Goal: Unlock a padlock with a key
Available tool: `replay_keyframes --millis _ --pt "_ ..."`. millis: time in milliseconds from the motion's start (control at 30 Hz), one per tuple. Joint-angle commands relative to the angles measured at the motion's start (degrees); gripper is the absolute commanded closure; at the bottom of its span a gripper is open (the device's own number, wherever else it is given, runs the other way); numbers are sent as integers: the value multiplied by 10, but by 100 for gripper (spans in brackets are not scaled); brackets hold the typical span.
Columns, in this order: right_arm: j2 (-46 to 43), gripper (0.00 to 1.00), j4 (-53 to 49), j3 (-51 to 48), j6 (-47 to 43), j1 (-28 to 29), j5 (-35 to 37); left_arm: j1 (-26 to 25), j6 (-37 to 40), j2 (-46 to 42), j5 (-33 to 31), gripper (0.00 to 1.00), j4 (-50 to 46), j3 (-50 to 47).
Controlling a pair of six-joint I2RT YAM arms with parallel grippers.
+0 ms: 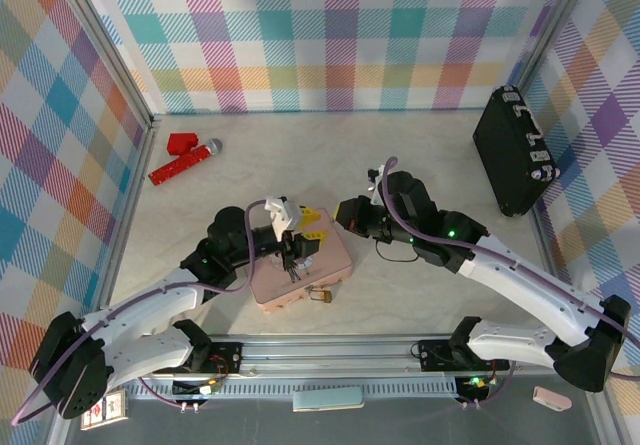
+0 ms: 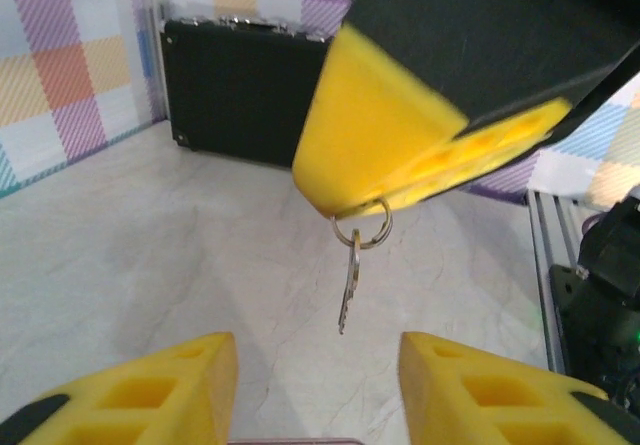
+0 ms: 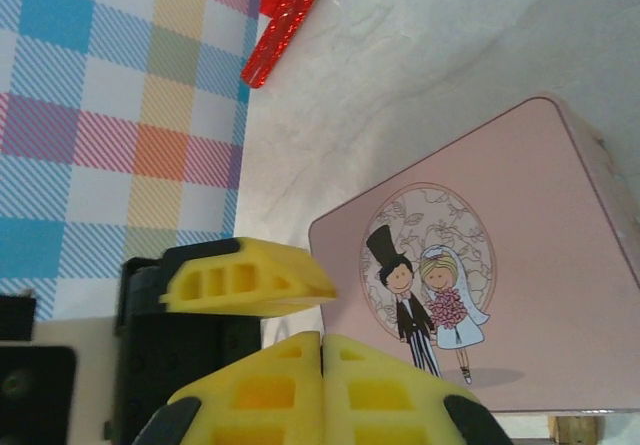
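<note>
Pink tin [image 1: 330, 257] centre blocks low passes; open tabletop [image 1: 300, 155] behind (black case [image 1: 512, 160] far right).

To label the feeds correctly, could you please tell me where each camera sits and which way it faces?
Top external: above and behind the bases, looking down on the table, left arm, right arm and pink tin.
Left wrist: faces the black case; own left gripper open below, right gripper pinching the key by its ring.
Right wrist: faces the left wall over the pink tin; own shut fingers at bottom.
Shared: both wrist views show the other gripper.
</note>
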Motion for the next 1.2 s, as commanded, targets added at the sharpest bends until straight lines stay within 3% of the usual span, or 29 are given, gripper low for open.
replay_keyframes --millis 0,500,833,1167 --pt "6 100 24 19 -18 0 -24 -8 38 19 36 58 11 25" --pt "8 100 40 11 -15 0 -32 -8 40 54 59 74 36 29" --pt "9 100 42 5 -14 0 -27 -8 32 60 67 76 46 35" --pt "3 100 39 1 -12 0 -10 -8 32 72 70 87 49 39"
